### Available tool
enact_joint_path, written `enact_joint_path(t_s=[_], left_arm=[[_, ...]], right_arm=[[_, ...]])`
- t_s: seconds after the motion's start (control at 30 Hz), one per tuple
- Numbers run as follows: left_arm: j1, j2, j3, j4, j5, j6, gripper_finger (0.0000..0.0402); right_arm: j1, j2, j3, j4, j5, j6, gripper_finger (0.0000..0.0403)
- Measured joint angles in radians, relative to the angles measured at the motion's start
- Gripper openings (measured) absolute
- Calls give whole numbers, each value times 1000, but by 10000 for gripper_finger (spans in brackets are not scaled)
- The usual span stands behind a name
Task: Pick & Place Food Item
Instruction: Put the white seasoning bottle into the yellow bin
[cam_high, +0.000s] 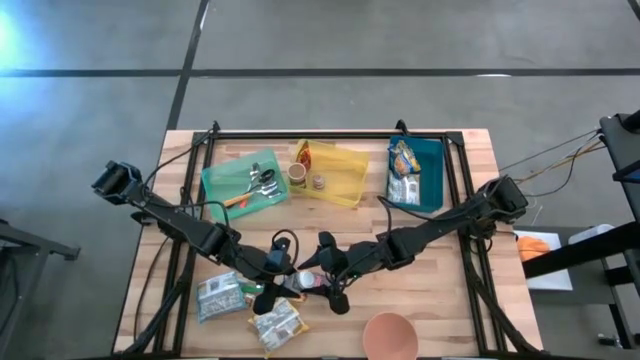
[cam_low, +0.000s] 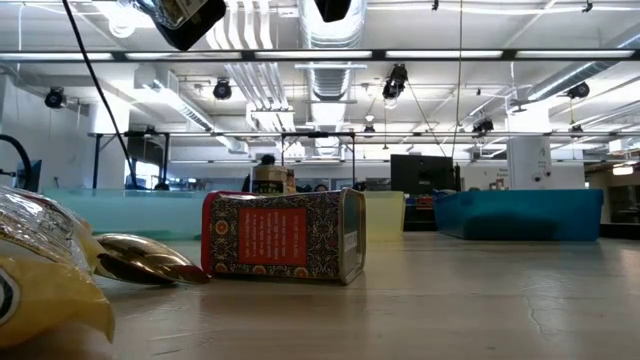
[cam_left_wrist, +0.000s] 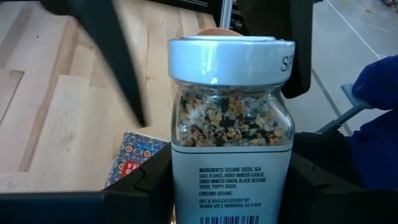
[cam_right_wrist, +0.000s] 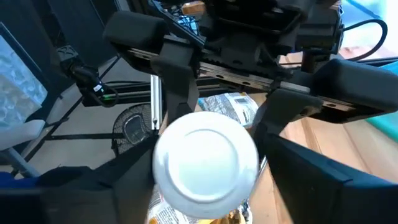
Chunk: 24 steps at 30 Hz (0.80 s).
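Near the worktop's front edge, both grippers meet over the middle, a handover apparently under way. The left gripper (cam_high: 277, 287) clamps a white-capped seasoning jar (cam_left_wrist: 231, 118) by its body, held off the surface. The right gripper (cam_right_wrist: 211, 134) straddles the cap, fingers still apart, gripping nothing yet. Placing remains undone. An empty pink bowl (cam_high: 389, 334) sits at the front edge. Along the far edge: a green bin (cam_high: 215, 182) with cutlery, a yellow bin (cam_high: 350, 170) with small jars, a blue bin (cam_high: 435, 175) with packets
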<state>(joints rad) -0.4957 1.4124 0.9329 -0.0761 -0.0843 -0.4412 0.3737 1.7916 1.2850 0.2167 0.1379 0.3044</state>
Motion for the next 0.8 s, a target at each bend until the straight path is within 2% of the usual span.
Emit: enact_joint_path(t_s=[0.17, 0.5, 0.57, 0.8], left_arm=[[1, 0, -1, -3, -3, -5, 190], [8, 0, -2, -2, -14, -23, 190], [11, 0, -2, -2, -14, -42, 210], [14, -4, -2, 1, -29, -92, 323]], right_arm=[[2, 0, 0, 1, 12, -4, 203], [2, 0, 0, 4, 31, -6, 201], [2, 0, 0, 4, 34, -5, 201], [-3, 0, 0, -9, 55, -2, 201]])
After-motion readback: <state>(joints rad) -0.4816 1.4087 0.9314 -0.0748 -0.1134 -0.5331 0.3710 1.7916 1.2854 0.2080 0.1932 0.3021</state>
